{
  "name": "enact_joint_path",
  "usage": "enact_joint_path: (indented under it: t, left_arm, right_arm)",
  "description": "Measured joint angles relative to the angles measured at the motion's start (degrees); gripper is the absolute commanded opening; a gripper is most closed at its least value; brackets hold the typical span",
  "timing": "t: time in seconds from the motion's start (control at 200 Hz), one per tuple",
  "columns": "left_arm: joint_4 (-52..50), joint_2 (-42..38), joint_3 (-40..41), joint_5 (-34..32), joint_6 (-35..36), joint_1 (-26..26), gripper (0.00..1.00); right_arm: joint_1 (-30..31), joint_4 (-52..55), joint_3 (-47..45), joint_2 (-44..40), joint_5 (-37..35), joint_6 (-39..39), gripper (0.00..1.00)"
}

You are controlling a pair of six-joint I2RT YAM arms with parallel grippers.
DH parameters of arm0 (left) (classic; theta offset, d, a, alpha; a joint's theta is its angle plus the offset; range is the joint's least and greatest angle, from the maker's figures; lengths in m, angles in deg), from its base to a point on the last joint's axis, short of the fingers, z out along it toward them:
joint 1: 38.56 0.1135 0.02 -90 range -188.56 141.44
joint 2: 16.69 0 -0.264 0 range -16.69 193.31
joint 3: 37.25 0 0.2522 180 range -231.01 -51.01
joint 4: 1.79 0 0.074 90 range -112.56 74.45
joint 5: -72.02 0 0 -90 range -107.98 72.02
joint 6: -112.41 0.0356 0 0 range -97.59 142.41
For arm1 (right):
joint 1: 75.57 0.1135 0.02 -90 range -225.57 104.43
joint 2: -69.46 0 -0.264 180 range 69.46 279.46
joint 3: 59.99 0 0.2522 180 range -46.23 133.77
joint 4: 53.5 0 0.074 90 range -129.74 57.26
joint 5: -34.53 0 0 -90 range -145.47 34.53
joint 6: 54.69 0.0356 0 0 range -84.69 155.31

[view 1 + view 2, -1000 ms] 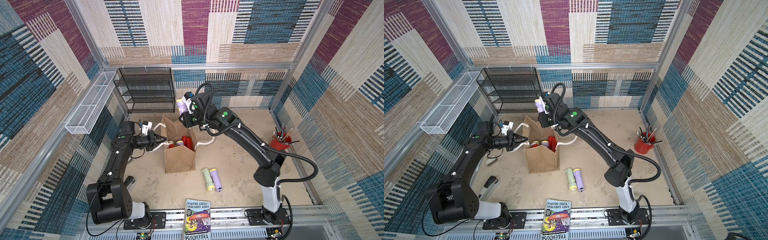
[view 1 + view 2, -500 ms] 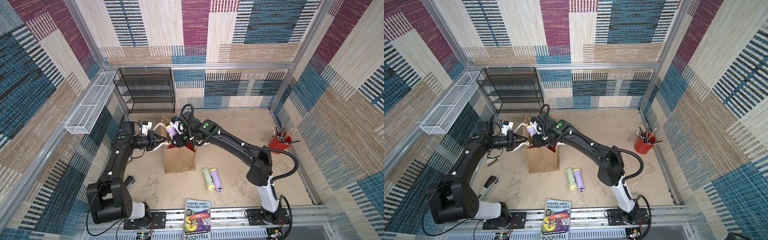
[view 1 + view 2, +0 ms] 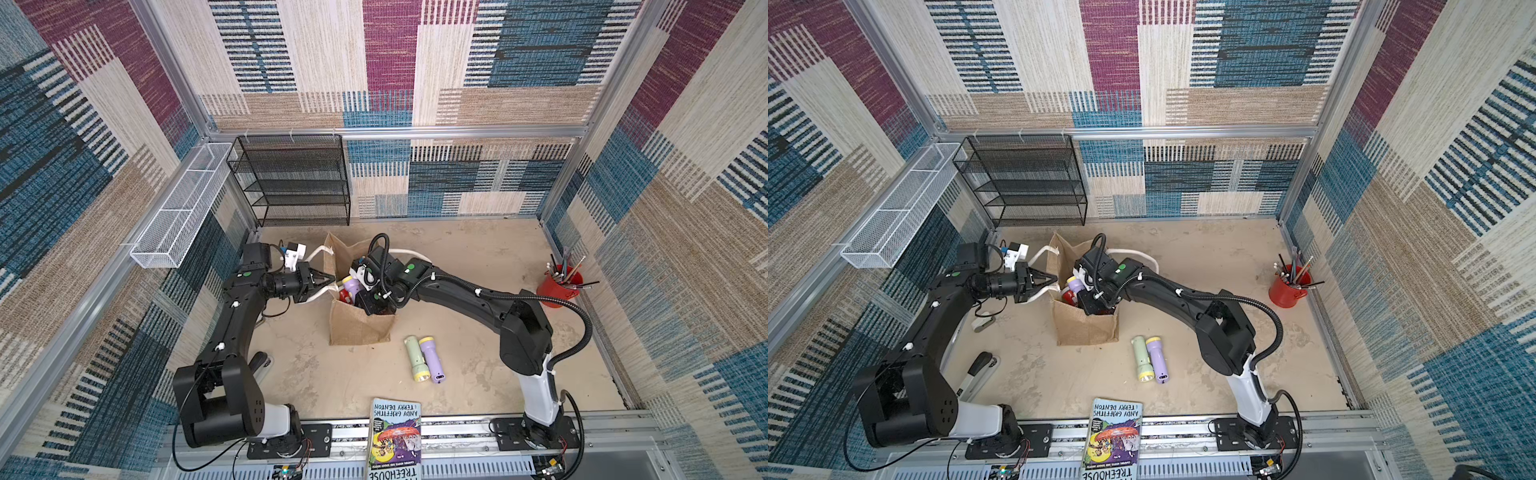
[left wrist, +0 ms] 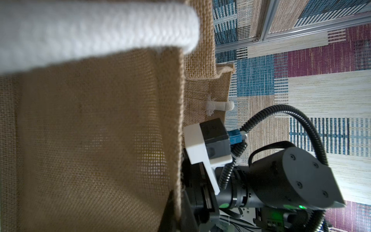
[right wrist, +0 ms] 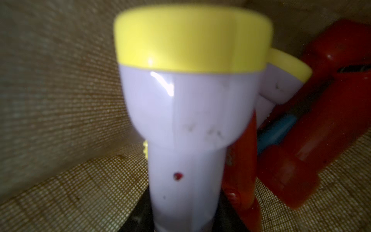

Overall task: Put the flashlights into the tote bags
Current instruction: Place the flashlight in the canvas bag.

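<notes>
In both top views the tan tote bag [image 3: 359, 330] stands open-mouthed on bare worktop [image 3: 478, 257], with a pale green flashlight [image 3: 415, 353] and a loose lilac flashlight [image 3: 432, 360] touching each other near its front corner. My left wrist view shows my left gripper [image 4: 176, 213] clamped on the bag's coarse burlap rim, near a thick white rope handle [image 4: 90, 30]. My right wrist view shows my right gripper [image 5: 180, 223] inside the bag, closed on a smooth yellow-headed lilac flashlight [image 5: 186, 120], with red flashlights [image 5: 321, 130] just beside it.
</notes>
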Motion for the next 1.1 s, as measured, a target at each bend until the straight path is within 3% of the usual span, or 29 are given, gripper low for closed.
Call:
enact_joint_path:
  t: [0.24, 0.451, 0.596, 0.871, 1.102]
  left_arm:
    - [-0.02, 0.00, 0.20, 0.13, 0.00, 0.00, 0.00]
    - [-0.02, 0.00, 0.20, 0.04, 0.00, 0.00, 0.00]
    - [0.00, 0.00, 0.20, -0.02, 0.00, 0.00, 0.00]
    - [-0.07, -0.26, 0.13, -0.28, 0.13, -0.44, 0.00]
    - [-0.55, 0.37, -0.07, -0.83, 0.26, -0.74, 0.00]
  right_arm:
    - [-0.72, -0.09, 0.15, 2.67, -1.73, 2.10, 0.40]
    - [-1.05, 0.22, 1.55, 5.16, -1.29, 2.64, 0.55]
    - [-1.07, 2.14, 3.23, 5.16, -2.12, 2.40, 0.59]
    - [-1.88, 7.21, 4.26, 0.48, -7.91, 0.87, 0.65]
    - [-1.88, 8.90, 7.10, -3.32, -7.89, -0.13, 0.68]
